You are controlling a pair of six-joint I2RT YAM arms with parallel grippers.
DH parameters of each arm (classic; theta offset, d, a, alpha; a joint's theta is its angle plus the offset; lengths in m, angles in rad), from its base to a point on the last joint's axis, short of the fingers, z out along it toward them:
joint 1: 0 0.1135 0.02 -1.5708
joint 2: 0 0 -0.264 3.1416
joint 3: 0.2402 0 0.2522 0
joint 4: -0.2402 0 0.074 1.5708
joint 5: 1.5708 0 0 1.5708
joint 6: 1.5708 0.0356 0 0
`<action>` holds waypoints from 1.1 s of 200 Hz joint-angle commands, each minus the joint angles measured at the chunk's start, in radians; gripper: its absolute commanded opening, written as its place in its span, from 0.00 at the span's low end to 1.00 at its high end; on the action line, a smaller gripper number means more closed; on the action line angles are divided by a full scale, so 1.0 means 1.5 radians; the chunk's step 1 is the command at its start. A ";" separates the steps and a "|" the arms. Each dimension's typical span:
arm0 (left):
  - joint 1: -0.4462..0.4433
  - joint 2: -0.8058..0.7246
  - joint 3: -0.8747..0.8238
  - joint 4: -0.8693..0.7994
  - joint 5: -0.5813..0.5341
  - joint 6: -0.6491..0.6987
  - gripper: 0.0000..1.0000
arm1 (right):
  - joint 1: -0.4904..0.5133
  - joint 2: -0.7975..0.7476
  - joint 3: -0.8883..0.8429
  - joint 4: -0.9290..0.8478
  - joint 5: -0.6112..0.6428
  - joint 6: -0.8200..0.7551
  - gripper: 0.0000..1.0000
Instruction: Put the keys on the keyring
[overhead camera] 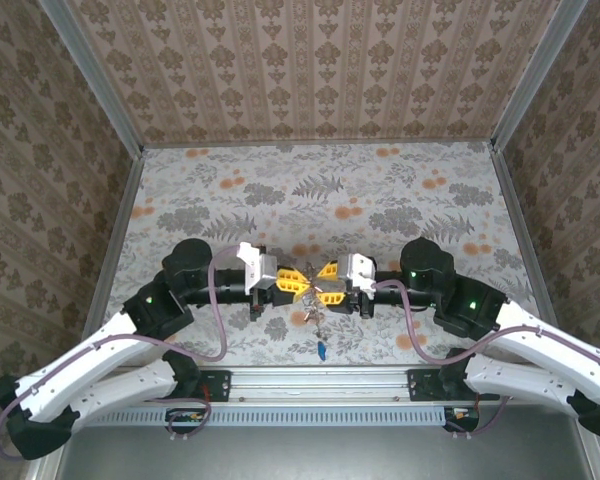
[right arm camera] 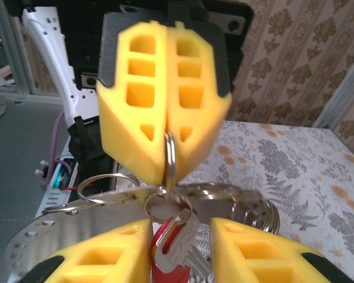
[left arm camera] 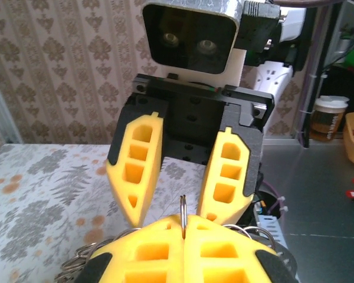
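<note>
Top view: the keys (overhead camera: 315,315) bunch under the meeting grippers, too small to separate, and contact with the table (overhead camera: 280,190) can't be told. A blue tag shows nearer the bases. Right wrist view: blurred silver key, its red tag (right arm camera: 165,274) cut off by the frame edge. Both arms reach inward, tips nose to nose. Left gripper (right arm camera: 167,174) is pressed together, pinching a thin keyring (right arm camera: 170,153) edge-on. Right gripper (left arm camera: 174,217) is spread, a finger on either side of that ring.

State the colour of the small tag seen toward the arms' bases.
Blue. The tag shows best in the top external view.
</note>
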 commanded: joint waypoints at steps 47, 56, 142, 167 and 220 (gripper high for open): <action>0.028 -0.037 0.001 -0.129 -0.215 -0.013 0.00 | -0.024 -0.052 -0.091 0.040 0.230 0.133 0.71; 0.030 -0.033 -0.014 -0.119 -0.238 -0.028 0.00 | -0.041 -0.055 -0.102 0.050 0.225 0.157 0.74; 0.081 0.126 0.006 -0.104 -0.332 -0.044 0.00 | -0.137 -0.047 -0.097 0.012 0.206 0.218 1.00; 0.129 0.198 0.012 -0.069 -0.305 -0.058 0.00 | -0.168 -0.085 -0.117 0.005 0.222 0.245 1.00; 0.175 0.381 0.076 -0.013 -0.306 -0.067 0.00 | -0.208 -0.143 -0.146 -0.009 0.242 0.255 1.00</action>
